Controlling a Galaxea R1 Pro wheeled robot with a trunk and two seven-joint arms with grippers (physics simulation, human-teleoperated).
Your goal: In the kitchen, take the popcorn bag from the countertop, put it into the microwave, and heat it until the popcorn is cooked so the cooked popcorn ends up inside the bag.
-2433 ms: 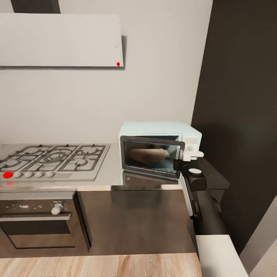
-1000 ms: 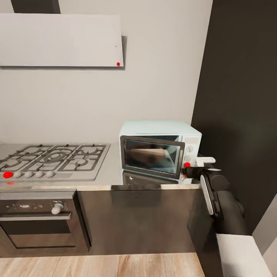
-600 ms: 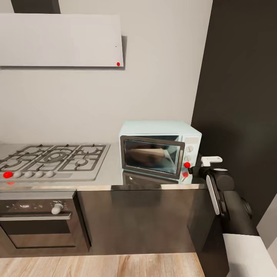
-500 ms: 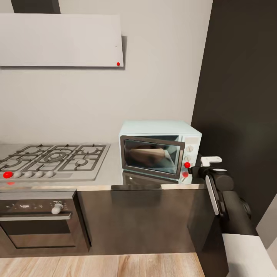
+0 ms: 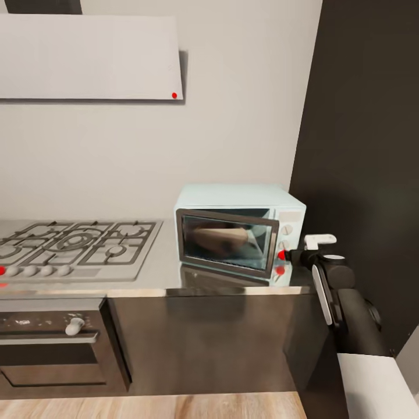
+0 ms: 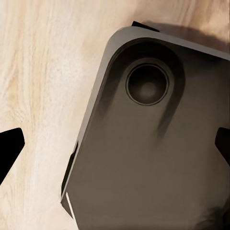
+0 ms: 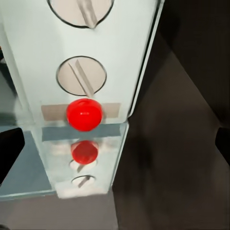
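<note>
Even, soft light fills the head view, the pale wall bright and flat with no hard hotspots. The white hood (image 5: 87, 56) throws a thin dark shadow along its right edge and underside, so light arrives from the upper left. The tall dark cabinet (image 5: 364, 145) on the right swallows light and goes near black. The glossy countertop (image 5: 166, 273) mirrors the microwave (image 5: 238, 230), red button and all, and the microwave's glass door carries a smeared tan reflection. Edges everywhere look slightly soft, a render's blur. In the right wrist view the red button (image 7: 84, 114) glows saturated, the panel slightly hazy. The left wrist view is bright on wood floor (image 6: 43, 86), murky on the dark base.
</note>
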